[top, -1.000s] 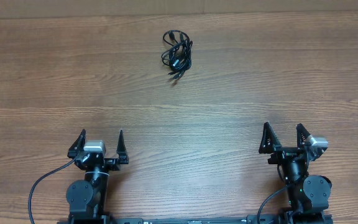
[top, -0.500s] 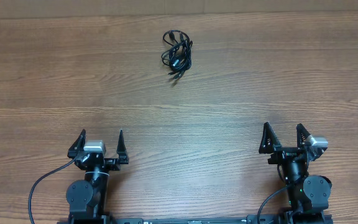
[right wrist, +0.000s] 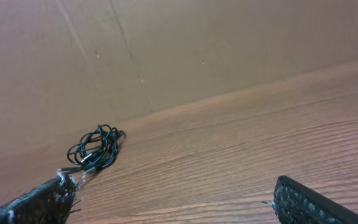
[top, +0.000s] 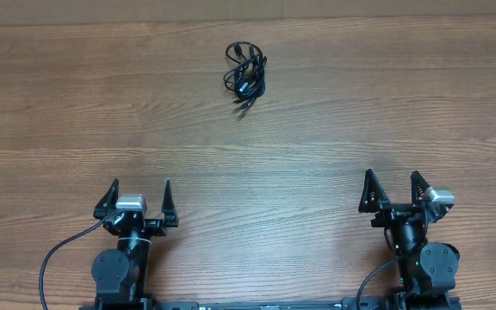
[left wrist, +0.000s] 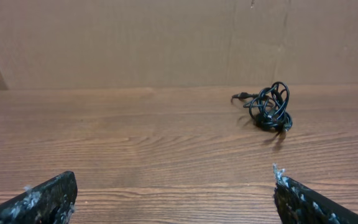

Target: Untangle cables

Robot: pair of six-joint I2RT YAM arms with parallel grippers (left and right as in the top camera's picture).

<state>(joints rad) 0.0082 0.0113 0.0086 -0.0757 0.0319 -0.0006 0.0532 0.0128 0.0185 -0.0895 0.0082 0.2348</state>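
Small knot of thin black cables (top: pixel 245 76) lies on brown wooden counter (top: pixel 334 120), far side, slightly left of centre, near back edge. Left claw (top: pixel 139 189) over near edge, left part. Right claw (top: pixel 392 181) over near edge, right part. Knot ahead of both, well apart, nearer left claw's line. Plain brown board wall (left wrist: pixel 135 43) stands behind counter, beyond knot.

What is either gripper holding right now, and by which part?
Nothing is held. The left gripper and right gripper are both open and empty; the cables lie in one bunch on the table, well away from both.
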